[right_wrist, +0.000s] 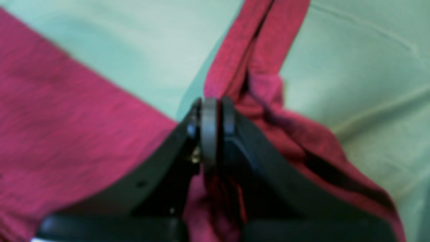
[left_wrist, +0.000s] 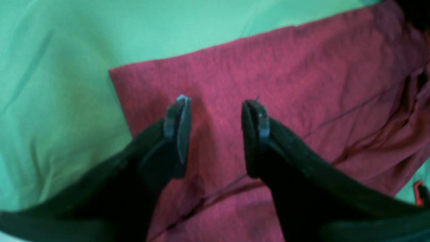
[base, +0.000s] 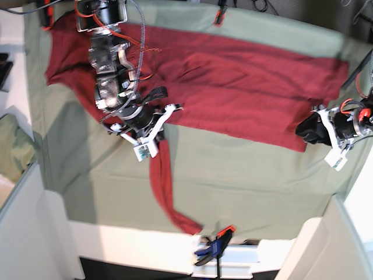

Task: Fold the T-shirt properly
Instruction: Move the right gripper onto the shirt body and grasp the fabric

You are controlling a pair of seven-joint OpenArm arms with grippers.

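Observation:
The dark red T-shirt (base: 233,81) lies spread across the far half of the table, with one long sleeve (base: 166,186) trailing toward the front edge. My right gripper (base: 158,133) is shut on bunched fabric where that sleeve leaves the body. In the right wrist view its fingertips (right_wrist: 211,107) are pressed together with red cloth (right_wrist: 235,77) pinched in them. My left gripper (base: 306,129) hovers over the shirt's near right corner. The left wrist view shows it (left_wrist: 216,107) open above flat T-shirt fabric (left_wrist: 302,74), holding nothing.
A pale green table cloth (base: 250,175) covers the table. A clamp (base: 213,248) grips the front edge and another clamp (base: 218,16) the back edge. A bundled green cloth (base: 11,146) lies off the left side. White panels (base: 41,233) flank the front corners.

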